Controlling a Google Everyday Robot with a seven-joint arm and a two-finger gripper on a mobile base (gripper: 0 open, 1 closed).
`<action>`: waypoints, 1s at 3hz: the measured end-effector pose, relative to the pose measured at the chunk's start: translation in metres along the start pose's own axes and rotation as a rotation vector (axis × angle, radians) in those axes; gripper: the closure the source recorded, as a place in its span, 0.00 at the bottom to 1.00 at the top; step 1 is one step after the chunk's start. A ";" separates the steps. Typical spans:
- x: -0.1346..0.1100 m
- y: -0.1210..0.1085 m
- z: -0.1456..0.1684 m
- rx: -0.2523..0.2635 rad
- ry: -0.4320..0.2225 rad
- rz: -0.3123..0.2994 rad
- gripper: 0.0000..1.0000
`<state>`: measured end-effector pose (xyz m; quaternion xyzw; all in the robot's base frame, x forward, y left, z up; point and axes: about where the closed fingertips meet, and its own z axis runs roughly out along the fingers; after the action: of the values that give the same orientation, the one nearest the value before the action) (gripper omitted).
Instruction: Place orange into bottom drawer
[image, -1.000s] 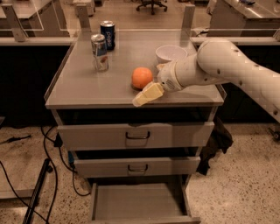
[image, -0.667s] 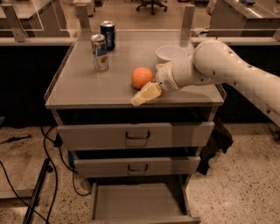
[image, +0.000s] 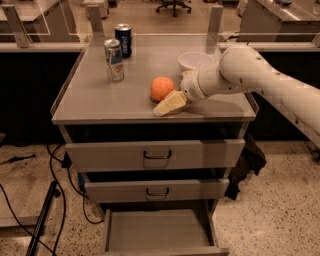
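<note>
Your pincer (image: 169, 104) sits low on the desk (image: 100, 100), the orange (image: 162, 88) just behind it; the pincer is wide open. The bottom drawer (image: 157, 231) lies open, well below it.

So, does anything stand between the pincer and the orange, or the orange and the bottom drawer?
The cabinet top and the two upper drawers stand between the orange and the bottom drawer. The pincer sits right beside the orange on the cabinet top, and the bottom drawer is pulled open below.

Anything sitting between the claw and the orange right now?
Nothing. In the camera view the cream claw is down at the grey cabinet top right beside the round bright orange fruit, at its front-right, with no object between them.
</note>
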<state>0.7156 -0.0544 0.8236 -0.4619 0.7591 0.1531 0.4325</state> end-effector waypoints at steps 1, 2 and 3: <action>0.003 -0.018 0.007 0.010 0.011 0.051 0.00; 0.002 -0.025 0.012 0.010 0.011 0.079 0.00; -0.011 -0.017 0.012 -0.018 0.001 0.096 0.00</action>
<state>0.7387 -0.0495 0.8281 -0.4290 0.7792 0.1803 0.4199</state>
